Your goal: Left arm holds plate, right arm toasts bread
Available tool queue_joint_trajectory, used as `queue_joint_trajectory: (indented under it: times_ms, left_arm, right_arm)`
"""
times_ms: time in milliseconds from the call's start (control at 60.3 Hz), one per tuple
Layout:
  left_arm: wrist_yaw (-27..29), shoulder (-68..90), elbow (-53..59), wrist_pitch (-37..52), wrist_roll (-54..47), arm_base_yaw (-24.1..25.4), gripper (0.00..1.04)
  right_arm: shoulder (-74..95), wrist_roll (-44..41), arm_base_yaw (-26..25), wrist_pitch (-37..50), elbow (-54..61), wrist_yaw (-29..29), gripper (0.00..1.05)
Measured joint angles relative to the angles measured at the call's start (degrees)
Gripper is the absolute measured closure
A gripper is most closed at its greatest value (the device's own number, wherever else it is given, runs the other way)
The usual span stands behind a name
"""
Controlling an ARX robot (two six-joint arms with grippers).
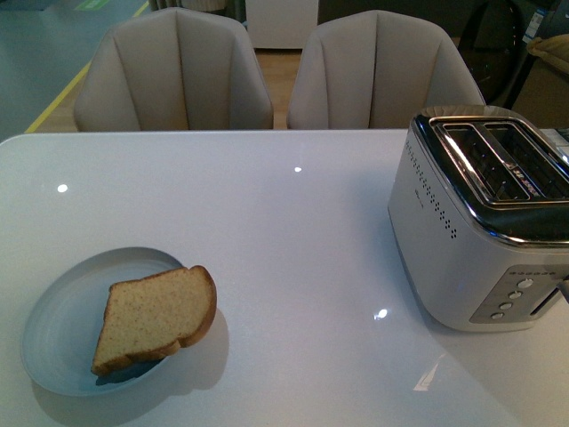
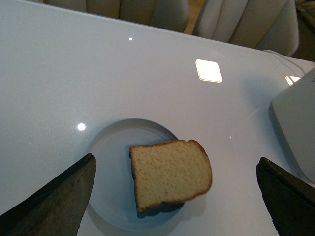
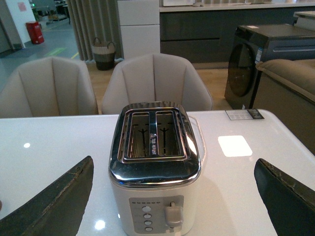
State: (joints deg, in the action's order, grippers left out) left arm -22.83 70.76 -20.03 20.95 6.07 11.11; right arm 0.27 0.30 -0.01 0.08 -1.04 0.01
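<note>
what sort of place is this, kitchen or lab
Probably a home-style kitchen or dining area, perhaps a mock-up: a white dining table with a toaster, two padded chairs behind it, and dark cabinets with a front-loading appliance beyond.

Only the grippers show, each in its own wrist view. The left gripper [image 2: 175, 157] has two black, wedge-shaped jaws that taper to points. Their surface is matte with a greyish, dusty sheen and looks slightly scuffed. The right gripper [image 3: 174, 158] looks the same: two dark wedges with a rough, worn surface and a thin pale line along the inner edge.
</note>
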Motion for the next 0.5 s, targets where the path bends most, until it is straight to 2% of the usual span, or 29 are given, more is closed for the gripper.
queue_joint_trajectory:
  times_ms: [216, 498]
  left_arm:
    - [-0.5, 23.6, -6.6, 5.8, -0.5, 3.7, 0.07]
    - [0.8, 43.0, -12.0, 10.1, -1.8, 5.0, 0.07]
  right_arm:
    - [0.0, 0.0, 0.0, 0.0, 0.0, 0.0, 0.09]
    - [0.0, 0.0, 0.0, 0.0, 0.0, 0.0, 0.09]
